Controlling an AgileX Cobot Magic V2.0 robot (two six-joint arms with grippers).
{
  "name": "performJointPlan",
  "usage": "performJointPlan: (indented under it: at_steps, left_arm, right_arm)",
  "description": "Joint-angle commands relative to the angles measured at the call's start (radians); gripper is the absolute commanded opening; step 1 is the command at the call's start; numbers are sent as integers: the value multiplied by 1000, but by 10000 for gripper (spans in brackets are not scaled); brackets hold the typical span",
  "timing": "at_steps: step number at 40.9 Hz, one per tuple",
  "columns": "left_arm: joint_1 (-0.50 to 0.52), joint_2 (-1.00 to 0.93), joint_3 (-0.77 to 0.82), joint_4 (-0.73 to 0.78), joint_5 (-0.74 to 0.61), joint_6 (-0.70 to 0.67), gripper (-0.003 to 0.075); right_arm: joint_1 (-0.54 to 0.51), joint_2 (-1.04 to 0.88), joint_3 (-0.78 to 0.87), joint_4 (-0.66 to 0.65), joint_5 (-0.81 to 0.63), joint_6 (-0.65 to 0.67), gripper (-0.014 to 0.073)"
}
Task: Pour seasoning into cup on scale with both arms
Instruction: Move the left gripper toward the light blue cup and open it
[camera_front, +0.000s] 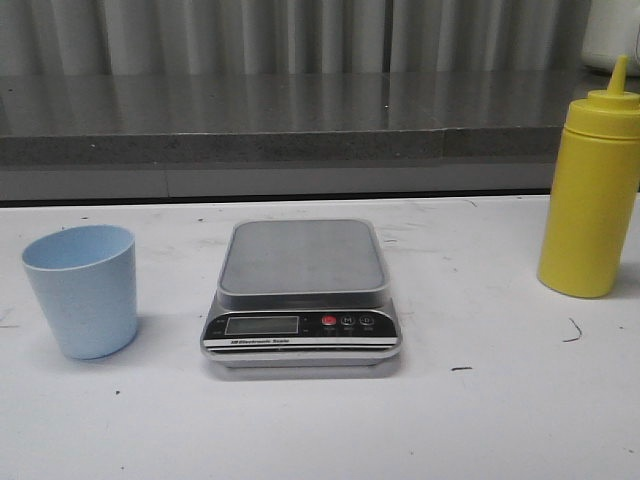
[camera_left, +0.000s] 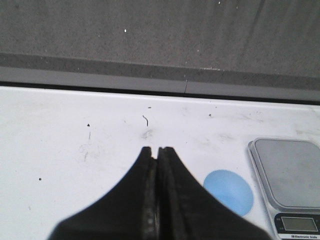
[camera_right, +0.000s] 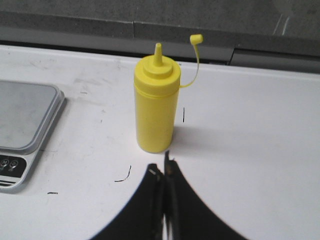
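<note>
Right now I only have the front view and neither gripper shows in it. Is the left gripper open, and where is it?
Observer: The left gripper is shut, fingers pressed together, above the table with the cup just beside it.
Operator: And the right one?
Observer: The right gripper is shut too, pointing at the base of the bottle, not touching it.
Operator: Is the bottle's tip capped? My view cuts it off.
Observer: No. The little cap hangs off on its tether, so the nozzle is bare.
Operator: Anything on the scale?
Observer: Nothing on the part of the scale I see; the cup sits on the table beside it.
</note>
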Motion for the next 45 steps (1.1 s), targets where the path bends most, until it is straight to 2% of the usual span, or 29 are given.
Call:
performJointPlan:
  at_steps: [1,18,36,39,41,45]
  left_arm:
    - [2,49,-34,-11,-71,-4,-20]
    - [2,174,-34,-11,-59,-4,-20]
    - [2,176,-34,24,-45,-4,-13]
    - [-2,176,-34,54,-31,-4,43]
    - [-2,176,-34,70,-25,-4,125]
    - [-2,176,-34,76,-26,-4,344]
  right_arm:
    - [-7,39,-30,1,-55,-10,-69]
    - [-7,53,-30,2,-52,-10,-69]
    - [-4,54,-30,4,-59,-1,-58]
    - [-4,54,-30,4,-60,39,34]
    - [-4,54,-30,4,-61,53,131]
    - [-4,54,-30,3,-55,53,386]
